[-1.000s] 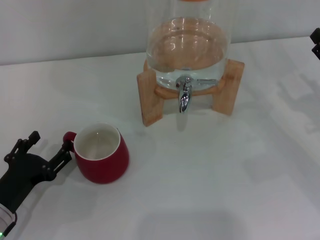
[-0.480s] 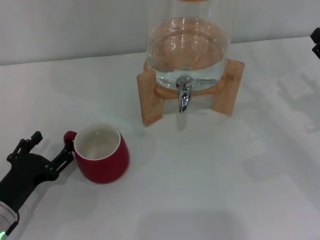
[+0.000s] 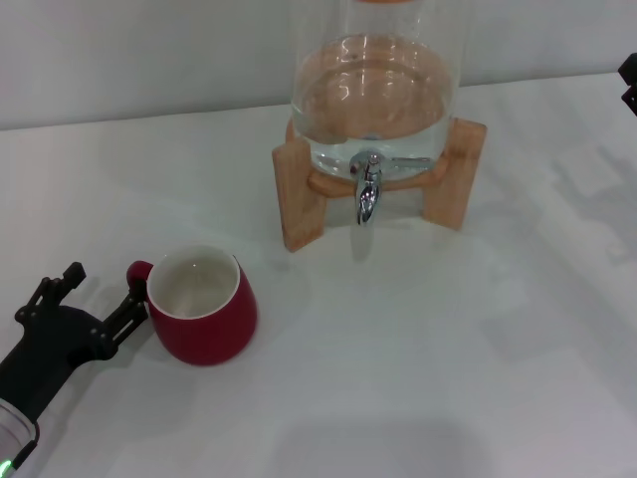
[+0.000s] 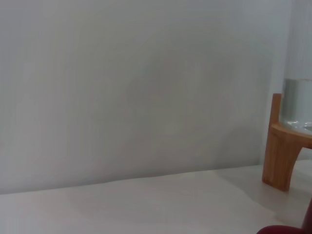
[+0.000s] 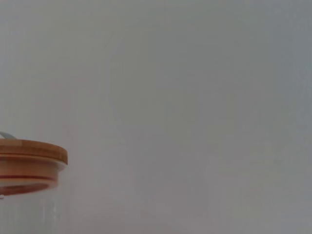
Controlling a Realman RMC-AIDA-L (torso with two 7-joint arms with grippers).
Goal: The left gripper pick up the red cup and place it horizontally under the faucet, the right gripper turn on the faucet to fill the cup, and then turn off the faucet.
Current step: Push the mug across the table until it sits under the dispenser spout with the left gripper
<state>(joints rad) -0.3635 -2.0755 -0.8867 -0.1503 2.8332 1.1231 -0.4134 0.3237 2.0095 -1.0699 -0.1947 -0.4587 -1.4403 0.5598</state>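
Lower left: left gripper (image 3: 100,287) spread open, one finger by the red cup (image 3: 202,306) handle
Right edge: right gripper (image 3: 629,82) cropped, state unreadable
Faucet (image 3: 367,191): lever faint

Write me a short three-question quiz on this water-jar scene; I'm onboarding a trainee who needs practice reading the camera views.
1. True or false: the red cup stands upright on the table, off to one side of the faucet rather than under it.
2. Which part of the cup points toward the left gripper? A) its handle B) its open mouth C) its base
3. Fill in: the glass jar sits on a ______ stand.

Key: 1 true; 2 A, the open gripper sits beside the handle; 3 wooden.
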